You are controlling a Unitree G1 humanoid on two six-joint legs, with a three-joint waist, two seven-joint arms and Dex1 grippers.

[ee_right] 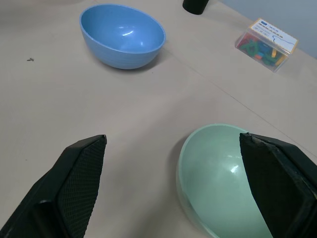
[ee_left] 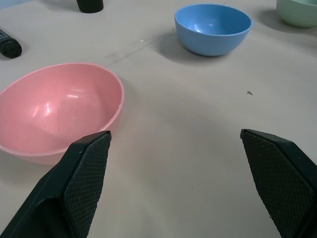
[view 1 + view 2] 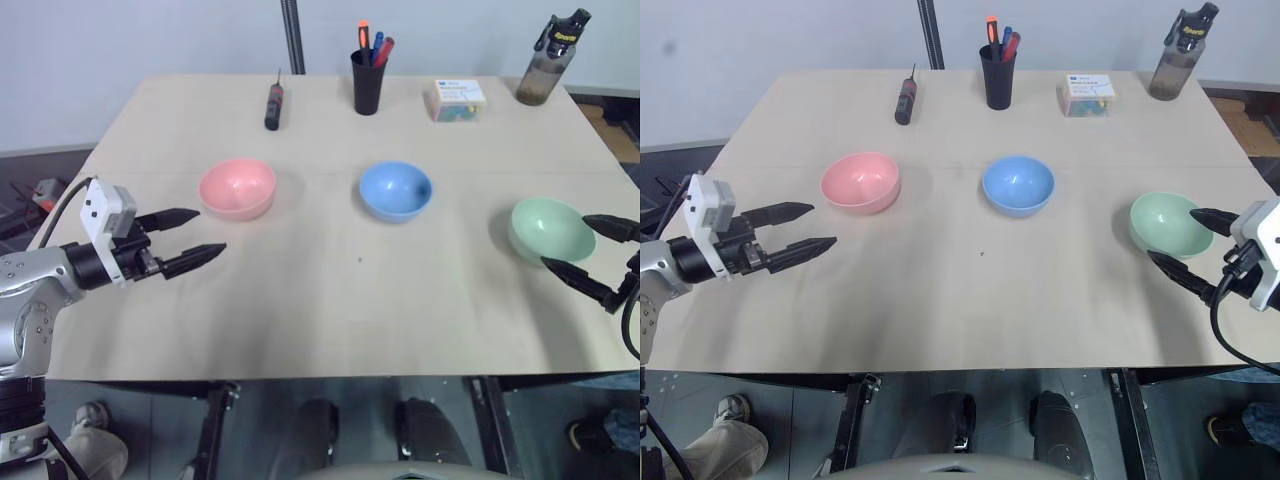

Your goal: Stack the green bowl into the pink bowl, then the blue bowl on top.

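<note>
So far nothing is stacked: all three bowls sit apart on the pale worktop (image 3: pixel 330 300), each empty and upright. The pink bowl (image 3: pixel 237 188) stands toward the robot's left, the blue bowl (image 3: pixel 396 190) sits in the middle, and the green bowl (image 3: pixel 551 229) rests over on the robot's right, near that edge of the worktop.

The right claw (image 3: pixel 594 254) hangs well above the green bowl with its two black fingers spread wide, one over the far side of the bowl and one on its near side; it has hold of nothing, and neither finger brushes the rim. From where I stand it is not yet lined up for the first pick. The left claw (image 3: pixel 192 238) is also wide open and empty, hovering near the pink bowl on its near side, not touching it.

Along the back of the worktop stand a black cup of pens (image 3: pixel 367 80), a black screwdriver (image 3: pixel 272 105), a small box (image 3: pixel 457 99) and a bottle (image 3: pixel 550 62), all well away from the bowls.

Both steps are left, I judge: the green bowl must go into the pink one, then the blue bowl on top.
</note>
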